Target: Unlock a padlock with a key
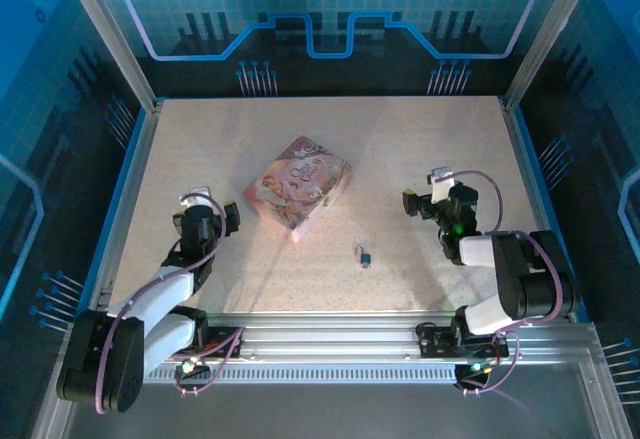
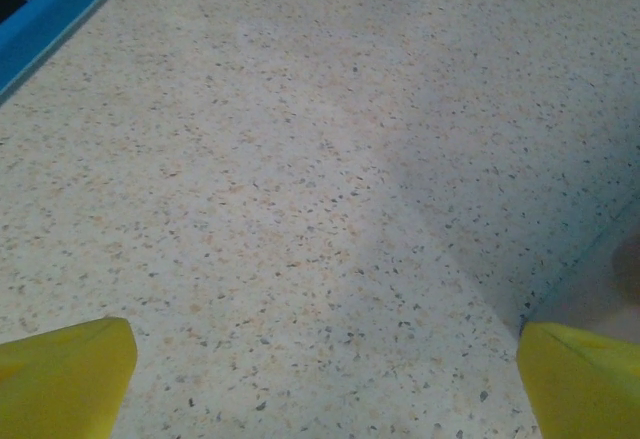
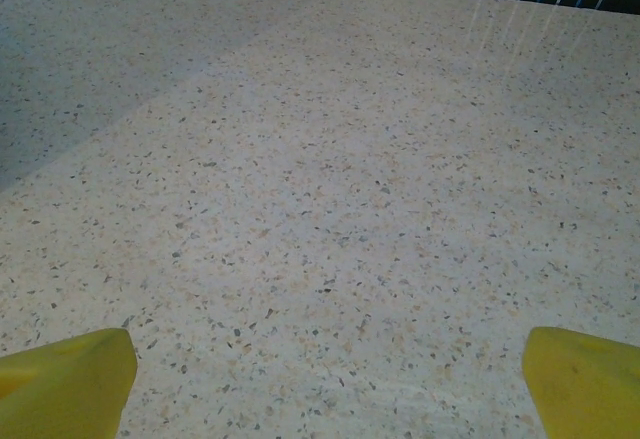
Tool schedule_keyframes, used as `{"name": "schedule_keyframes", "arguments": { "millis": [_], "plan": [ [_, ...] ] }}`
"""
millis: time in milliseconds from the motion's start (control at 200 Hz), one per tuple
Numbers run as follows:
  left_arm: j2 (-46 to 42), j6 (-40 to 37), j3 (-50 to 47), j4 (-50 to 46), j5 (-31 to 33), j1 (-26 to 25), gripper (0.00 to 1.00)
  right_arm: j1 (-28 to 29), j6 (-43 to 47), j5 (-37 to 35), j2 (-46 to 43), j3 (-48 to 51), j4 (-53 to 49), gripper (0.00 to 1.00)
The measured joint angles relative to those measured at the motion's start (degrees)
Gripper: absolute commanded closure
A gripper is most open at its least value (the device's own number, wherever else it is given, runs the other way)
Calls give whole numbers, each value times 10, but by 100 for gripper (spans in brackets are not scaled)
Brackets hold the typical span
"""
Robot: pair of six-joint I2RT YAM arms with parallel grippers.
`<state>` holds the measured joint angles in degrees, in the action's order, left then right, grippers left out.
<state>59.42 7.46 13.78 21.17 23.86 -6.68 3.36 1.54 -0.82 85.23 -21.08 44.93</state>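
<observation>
Jaws both spread wide, empty; padlock (image 1: pixel 365 256) on table (image 1: pixel 420 139) nr pink box (image 1: pixel 300 184).

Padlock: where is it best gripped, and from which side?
Take the padlock across its body, probably from straight above: it lies low on the table, apart from the box, so a sideways approach would scrape. Its shackle is too small to see.
</observation>
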Motion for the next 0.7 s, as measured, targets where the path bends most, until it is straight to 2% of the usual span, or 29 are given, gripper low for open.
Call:
{"name": "schedule_keyframes", "arguments": {
  "millis": [345, 585, 700],
  "plan": [
    [127, -57, 9, 170, -72, 6, 1, -6, -5, 4, 4, -28, -16, 0],
    [271, -69, 38, 311, -116, 38, 1, -6, -5, 4, 4, -28, -19, 0],
    [294, -73, 41, 319, -133, 46, 1, -6, -5, 4, 4, -28, -19, 0]
  ]
}}
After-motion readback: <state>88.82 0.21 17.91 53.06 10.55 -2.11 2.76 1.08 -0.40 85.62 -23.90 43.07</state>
